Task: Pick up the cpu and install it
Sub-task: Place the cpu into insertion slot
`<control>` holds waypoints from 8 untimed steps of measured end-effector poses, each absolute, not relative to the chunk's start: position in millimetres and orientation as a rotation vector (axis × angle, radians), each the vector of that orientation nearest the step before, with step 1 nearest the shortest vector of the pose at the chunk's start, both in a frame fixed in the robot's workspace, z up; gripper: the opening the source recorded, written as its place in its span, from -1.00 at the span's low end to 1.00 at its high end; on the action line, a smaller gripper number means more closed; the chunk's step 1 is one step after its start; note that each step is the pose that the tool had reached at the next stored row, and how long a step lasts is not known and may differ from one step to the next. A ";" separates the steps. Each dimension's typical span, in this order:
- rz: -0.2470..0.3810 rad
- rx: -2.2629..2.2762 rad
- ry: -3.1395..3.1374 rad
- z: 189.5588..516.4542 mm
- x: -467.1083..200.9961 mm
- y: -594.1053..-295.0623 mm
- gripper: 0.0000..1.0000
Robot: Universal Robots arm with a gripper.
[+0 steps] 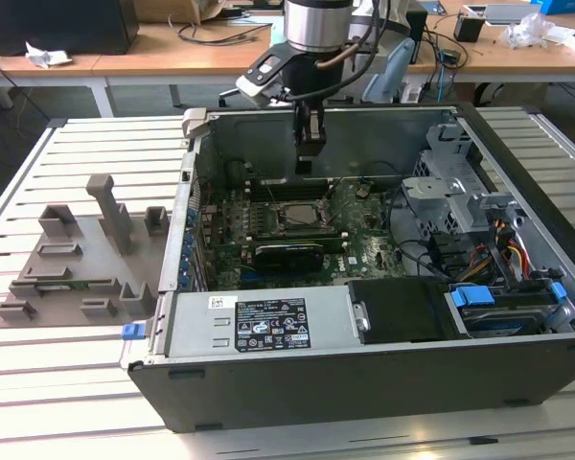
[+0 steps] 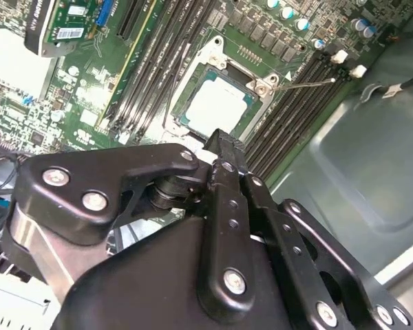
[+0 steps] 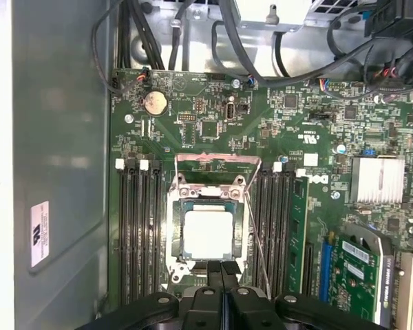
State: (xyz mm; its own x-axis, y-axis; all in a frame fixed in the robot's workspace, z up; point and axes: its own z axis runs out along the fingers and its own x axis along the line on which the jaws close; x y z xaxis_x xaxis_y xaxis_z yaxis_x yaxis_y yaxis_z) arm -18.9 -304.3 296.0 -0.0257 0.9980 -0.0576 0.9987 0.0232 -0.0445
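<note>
CPU (image 3: 208, 234) lies in the socket (image 3: 172, 230) near the middle of the board (image 3: 193, 110), silver lid up, its edges square with the dark frame around it. Both wrist views show it so, and in the exterior view it is the pale square (image 1: 299, 215) deep in the open case (image 1: 383, 379).

My gripper (image 3: 221, 271) hangs over the socket's edge. My jaws are pressed together with nothing between them. In the exterior view the tips (image 1: 307, 161) sit above the board, apart from the chip, so I judge that I am not touching it.

The hinged plate (image 3: 217, 159) stands swung back from the socket, and the thin lever (image 3: 257, 234) runs free beside it, between the socket and the memory slots (image 3: 282, 234). Nothing clamps the chip yet, so I take the work to be at the seating stage.

To do this well, I reckon the chip must sit flat, with no corner riding on the frame. From here it looks level, though I cannot see the notches or the contacts beneath. Any touch from my closed tips should fall straight down on the middle of the lid, lightly and never sideways, since a sliding chip could harm the contacts. I should also keep clear of the lever and plate, which stand close to my fingers.
</note>
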 end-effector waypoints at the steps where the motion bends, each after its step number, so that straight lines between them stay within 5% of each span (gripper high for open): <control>1: -0.113 2.186 2.240 298.1 -18.9 -304.3 -0.79; 8: -0.113 2.186 2.240 310.7 -18.9 -304.3 -0.79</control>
